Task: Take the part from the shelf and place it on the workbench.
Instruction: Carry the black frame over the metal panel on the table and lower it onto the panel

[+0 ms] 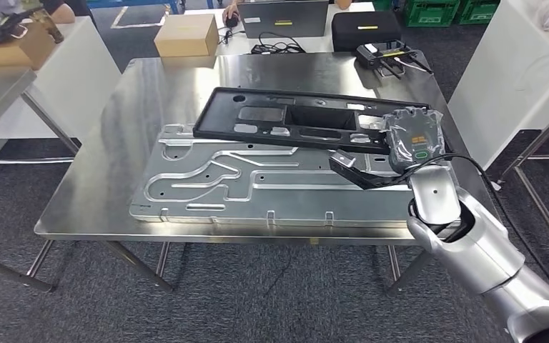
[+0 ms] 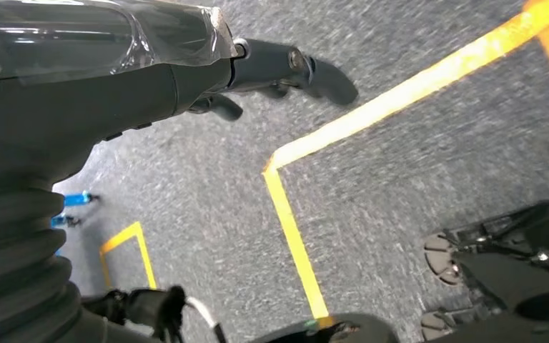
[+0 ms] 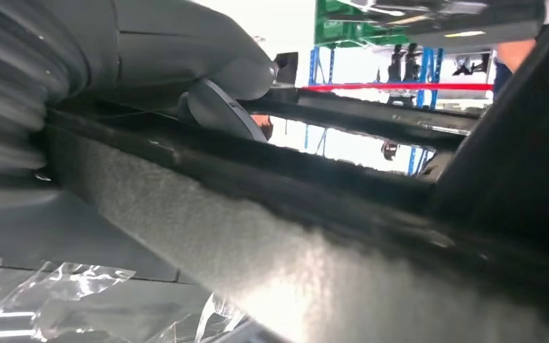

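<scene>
A long black plastic frame part point(image 1: 286, 118) lies across the steel workbench point(image 1: 114, 143), partly on top of a flat silver metal plate point(image 1: 207, 179). My right hand point(image 1: 414, 141), wrapped in clear film, grips the part's right end near the bench's right edge. In the right wrist view the thick thumb point(image 3: 218, 107) lies against the part's dark edge point(image 3: 271, 214), seen very close. My left hand point(image 2: 150, 78) hangs over the grey carpet with its fingers point(image 2: 286, 68) stretched out and nothing in them.
At the back stand a cardboard box point(image 1: 186, 34), a laptop point(image 1: 284, 18), a black case point(image 1: 366, 28) and a black tool point(image 1: 389, 56). White tables flank the bench at the left point(image 1: 64, 64) and right point(image 1: 515, 64). Yellow tape lines point(image 2: 293, 229) mark the floor.
</scene>
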Available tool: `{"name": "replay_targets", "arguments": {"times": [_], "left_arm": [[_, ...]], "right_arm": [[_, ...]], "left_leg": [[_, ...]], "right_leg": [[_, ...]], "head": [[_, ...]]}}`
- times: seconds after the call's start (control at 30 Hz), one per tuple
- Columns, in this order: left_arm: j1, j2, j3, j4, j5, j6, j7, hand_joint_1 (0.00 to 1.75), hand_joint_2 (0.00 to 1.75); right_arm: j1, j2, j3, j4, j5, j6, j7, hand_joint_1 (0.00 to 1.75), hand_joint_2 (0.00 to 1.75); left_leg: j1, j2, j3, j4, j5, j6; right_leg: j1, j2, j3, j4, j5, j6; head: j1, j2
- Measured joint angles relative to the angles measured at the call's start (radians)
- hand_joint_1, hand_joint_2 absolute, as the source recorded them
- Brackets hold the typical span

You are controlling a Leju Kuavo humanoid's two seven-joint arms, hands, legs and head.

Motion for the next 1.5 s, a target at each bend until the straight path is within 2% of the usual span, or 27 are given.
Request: {"name": "replay_targets", "arguments": {"times": [0.1,0.17,0.23,0.3,0.33,0.37,0.43,0.47,0.53,0.63,0.67,0.73,0.8,0.83,0.87,0.93,0.97,1.03,1.1,1.17,1.2,1.27,1.3,1.33,1.37,1.43,1.5], "left_arm": [[-0.002,-0.002,0.000,-0.001,-0.002,-0.002,0.002,0.00,1.75],[-0.004,-0.003,0.000,-0.001,-0.002,-0.002,0.003,0.00,1.75],[-0.006,-0.006,0.000,-0.001,-0.002,-0.004,0.004,0.00,1.75],[-0.004,-0.011,0.000,-0.001,-0.004,-0.007,0.004,0.00,1.75],[-0.002,-0.013,0.000,-0.001,-0.005,-0.008,0.005,0.00,1.75],[-0.001,-0.014,0.000,-0.001,-0.007,-0.008,0.006,0.00,1.75],[-0.003,-0.017,0.000,-0.001,-0.011,-0.009,0.006,0.00,1.75],[-0.006,-0.017,0.000,-0.001,-0.012,-0.009,0.006,0.00,1.75],[-0.012,-0.018,0.000,-0.001,-0.015,-0.009,0.006,0.00,1.75],[-0.017,-0.019,0.000,-0.001,-0.019,-0.010,0.007,0.00,1.75],[-0.019,-0.019,0.000,-0.001,-0.019,-0.010,0.008,0.00,1.75],[-0.027,-0.021,0.000,-0.001,-0.019,-0.010,0.010,0.00,1.75],[-0.035,-0.022,0.000,-0.001,-0.019,-0.009,0.013,0.00,1.75],[-0.037,-0.022,0.000,-0.001,-0.019,-0.009,0.015,0.00,1.75],[-0.038,-0.022,0.000,-0.001,-0.019,-0.009,0.017,0.00,1.75],[-0.035,-0.023,0.000,-0.001,-0.019,-0.009,0.020,0.00,1.75],[-0.033,-0.023,0.000,-0.001,-0.019,-0.009,0.020,0.00,1.75],[-0.031,-0.024,0.000,-0.001,-0.019,-0.009,0.020,0.00,1.75],[-0.033,-0.025,0.000,-0.001,-0.018,-0.009,0.019,0.00,1.75],[-0.034,-0.027,0.000,-0.001,-0.019,-0.010,0.018,0.00,1.75],[-0.034,-0.028,0.000,-0.001,-0.019,-0.010,0.018,0.00,1.75],[-0.032,-0.029,0.000,-0.001,-0.019,-0.010,0.019,0.00,1.75],[-0.030,-0.029,0.000,-0.001,-0.019,-0.010,0.019,0.00,1.75],[-0.029,-0.029,0.000,-0.001,-0.019,-0.010,0.019,0.00,1.75],[-0.028,-0.029,0.000,-0.001,-0.019,-0.010,0.019,0.00,1.75],[-0.024,-0.030,0.000,-0.001,-0.019,-0.010,0.019,0.00,1.75],[-0.021,-0.030,0.000,-0.001,-0.019,-0.010,0.020,0.00,1.75]], "right_arm": [[0.001,0.021,0.001,0.003,-0.006,-0.011,-0.008,1.75,1.75],[-0.001,0.032,0.002,0.004,-0.007,-0.016,-0.015,1.75,1.75],[0.001,0.044,0.006,0.007,-0.010,-0.021,-0.022,1.75,1.75],[0.009,0.059,0.012,0.013,-0.011,-0.024,-0.032,1.75,1.75],[0.013,0.068,0.017,0.017,-0.009,-0.024,-0.037,1.75,1.75],[0.016,0.077,0.021,0.022,-0.008,-0.025,-0.041,1.75,1.75],[0.018,0.095,0.029,0.037,-0.005,-0.029,-0.046,1.75,1.75],[0.017,0.104,0.032,0.045,-0.006,-0.033,-0.048,1.75,1.75],[0.014,0.119,0.036,0.065,-0.011,-0.041,-0.051,1.75,1.75],[0.002,0.136,0.037,0.097,-0.029,-0.045,-0.054,1.75,1.75],[-0.007,0.141,0.037,0.110,-0.037,-0.046,-0.053,1.75,1.75],[-0.025,0.149,0.036,0.136,-0.051,-0.046,-0.053,1.75,1.75],[-0.034,0.154,0.036,0.160,-0.057,-0.047,-0.053,1.75,1.75],[-0.035,0.155,0.036,0.171,-0.059,-0.047,-0.053,1.75,1.75],[-0.036,0.157,0.036,0.180,-0.062,-0.046,-0.053,1.75,1.75],[-0.040,0.163,0.036,0.197,-0.068,-0.045,-0.053,1.75,1.75],[-0.044,0.166,0.036,0.205,-0.072,-0.044,-0.052,1.75,1.75],[-0.053,0.169,0.036,0.219,-0.080,-0.044,-0.051,1.75,1.75],[-0.058,0.170,0.036,0.231,-0.086,-0.045,-0.050,1.75,1.75],[-0.060,0.170,0.036,0.239,-0.089,-0.045,-0.051,1.75,1.75],[-0.061,0.169,0.036,0.243,-0.090,-0.046,-0.051,1.75,1.75],[-0.061,0.169,0.036,0.251,-0.093,-0.046,-0.048,1.75,1.75],[-0.061,0.168,0.036,0.255,-0.096,-0.045,-0.046,1.75,1.75],[-0.059,0.166,0.036,0.261,-0.099,-0.045,-0.044,1.75,1.75],[-0.058,0.164,0.036,0.266,-0.103,-0.045,-0.041,1.75,1.75],[-0.056,0.157,0.035,0.277,-0.111,-0.044,-0.035,1.75,1.75],[-0.057,0.148,0.034,0.288,-0.120,-0.044,-0.029,1.75,1.75]], "left_leg": [[0.000,-0.005,0.070,-0.087,0.014,0.009],[0.007,-0.006,0.101,-0.104,0.012,0.010],[0.009,-0.007,0.107,-0.099,-0.001,0.009],[0.009,-0.008,0.113,-0.087,-0.019,0.005],[0.009,-0.008,0.119,-0.080,-0.030,0.002],[0.010,-0.009,0.126,-0.070,-0.044,-0.002],[0.010,-0.009,0.137,-0.051,-0.071,-0.010],[0.010,-0.009,0.137,-0.042,-0.082,-0.015],[0.010,-0.008,0.129,-0.030,-0.093,-0.022],[0.008,-0.007,0.119,0.001,-0.108,-0.038],[0.013,-0.006,0.096,0.041,-0.118,-0.050],[0.039,0.001,0.014,0.170,-0.153,-0.081],[0.066,0.008,-0.060,0.273,-0.186,-0.106],[0.075,0.011,-0.075,0.279,-0.181,-0.114],[0.082,0.013,-0.072,0.250,-0.155,-0.120],[0.091,0.014,-0.031,0.112,-0.056,-0.128],[0.090,0.014,-0.011,0.049,-0.025,-0.129],[0.083,0.015,0.008,-0.008,-0.007,-0.123],[0.078,0.012,0.013,-0.004,-0.018,-0.109],[0.077,0.008,0.024,-0.003,-0.025,-0.092],[0.076,0.008,0.031,-0.004,-0.029,-0.082],[0.065,0.007,0.042,-0.004,-0.040,-0.064],[0.059,0.006,0.048,-0.004,-0.046,-0.057],[0.052,0.004,0.056,-0.004,-0.052,-0.051],[0.045,0.002,0.066,-0.004,-0.060,-0.046],[0.035,-0.003,0.088,-0.004,-0.076,-0.042],[0.025,-0.006,0.098,0.000,-0.091,-0.042]], "right_leg": [[0.005,-0.003,0.039,-0.028,0.016,0.006],[0.009,-0.007,0.023,0.018,-0.013,0.008],[0.008,-0.008,-0.055,0.146,-0.070,0.012],[0.008,-0.008,-0.138,0.249,-0.098,0.019],[0.008,-0.008,-0.152,0.243,-0.079,0.021],[0.008,-0.009,-0.144,0.195,-0.036,0.022],[0.010,-0.009,-0.103,0.058,0.054,0.017],[0.013,-0.008,-0.087,0.010,0.074,0.009],[0.019,-0.006,-0.082,-0.012,0.074,-0.013],[0.005,-0.008,-0.070,-0.017,0.070,-0.033],[-0.002,-0.009,-0.064,-0.018,0.067,-0.035],[-0.010,-0.010,-0.055,-0.018,0.058,-0.036],[-0.017,-0.011,-0.041,-0.018,0.045,-0.029],[-0.021,-0.012,-0.030,-0.018,0.037,-0.024],[-0.026,-0.012,-0.018,-0.018,0.028,-0.018],[-0.035,-0.011,0.009,-0.020,0.011,-0.006],[-0.038,-0.010,0.019,-0.022,0.005,0.001],[-0.037,-0.008,0.027,-0.026,-0.007,0.016],[-0.037,-0.009,0.033,-0.031,-0.018,0.030],[-0.037,-0.013,0.024,0.008,-0.043,0.035],[-0.034,-0.014,-0.002,0.063,-0.066,0.032],[-0.020,-0.014,-0.092,0.217,-0.117,0.021],[-0.012,-0.014,-0.136,0.277,-0.126,0.015],[-0.004,-0.014,-0.165,0.302,-0.113,0.008],[0.004,-0.014,-0.174,0.285,-0.080,-0.001],[0.018,-0.014,-0.143,0.155,0.021,-0.023],[0.026,-0.014,-0.103,0.037,0.077,-0.038]], "head": [[0.000,0.000],[-0.001,0.000],[-0.001,0.000],[-0.001,0.000],[-0.001,0.000],[-0.001,0.000],[-0.001,0.000],[-0.001,0.000],[-0.001,0.000],[-0.002,0.000],[-0.002,0.000],[-0.004,0.000],[-0.004,0.000],[-0.004,0.000],[-0.004,0.000],[-0.004,0.000],[-0.004,0.000],[-0.004,0.000],[-0.004,0.000],[-0.003,0.000],[-0.003,0.000],[-0.003,0.000],[-0.003,0.000],[-0.003,0.000],[-0.003,0.000],[-0.003,0.000],[-0.003,0.000]]}}
